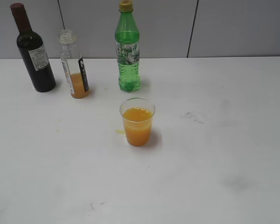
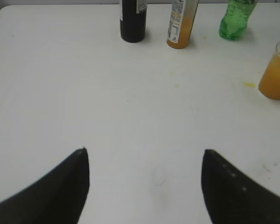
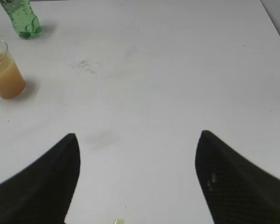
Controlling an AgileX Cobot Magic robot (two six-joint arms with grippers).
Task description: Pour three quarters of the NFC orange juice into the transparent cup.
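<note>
My left gripper [image 2: 144, 156] and right gripper [image 3: 137, 140] stood wide apart, empty. The transparent cup [image 1: 137, 122] held juice; the NFC orange juice [image 1: 74, 64] seemingly stood uncapped, roughly quarter-full.

Upper left of frame: wine bottle [image 1: 33, 50], juice bottle [image 1: 73, 65] just beside it to the right, soda bottle [image 1: 128, 48] further right, top centre. Cup [image 1: 137, 122] stands mid-frame on table [image 1: 224, 154], below soda bottle.
</note>
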